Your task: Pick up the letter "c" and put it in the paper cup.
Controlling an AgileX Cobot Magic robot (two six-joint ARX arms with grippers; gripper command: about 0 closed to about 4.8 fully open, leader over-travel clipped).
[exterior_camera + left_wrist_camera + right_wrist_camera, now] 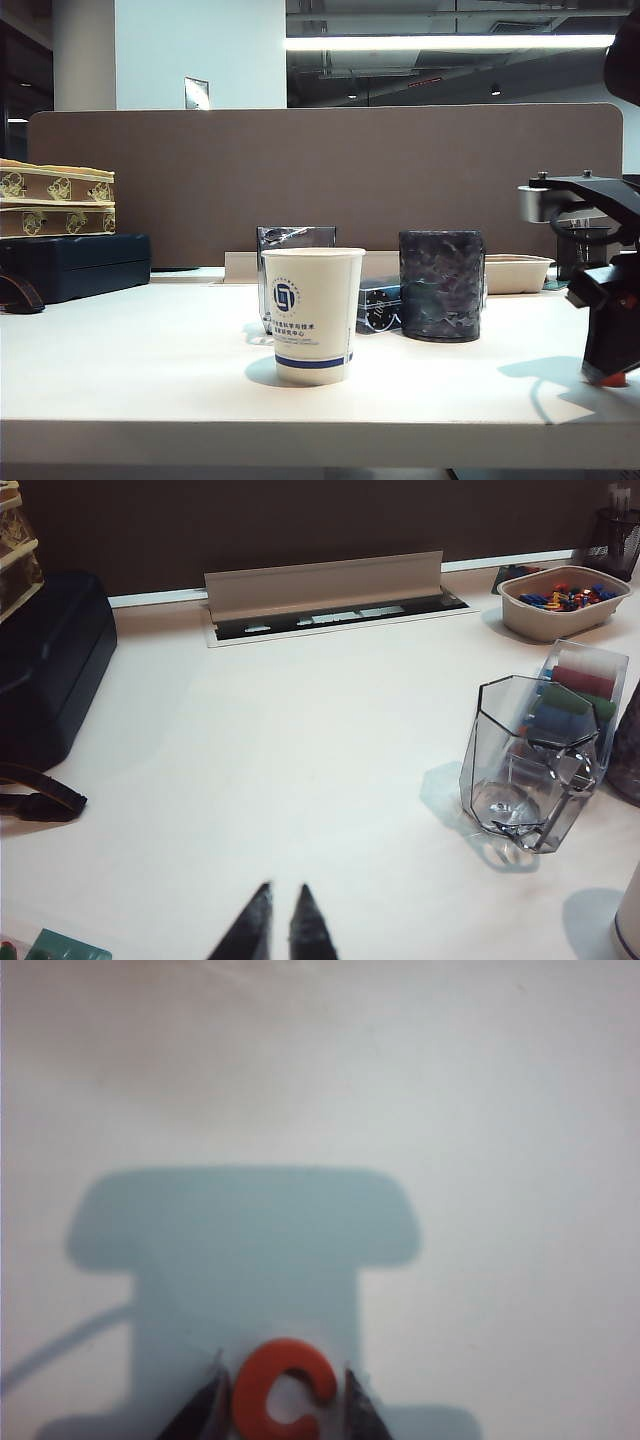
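Lying flat on the white table, the letter "c" is a small red-orange plastic piece with a rounded outline, its opening facing one finger of the right gripper. The dark fingertips flank it closely on both sides; actual contact cannot be confirmed. In the exterior view this gripper sits low at the table's right edge, well apart from the paper cup. The left gripper hovers above bare tabletop, tips nearly together, holding nothing.
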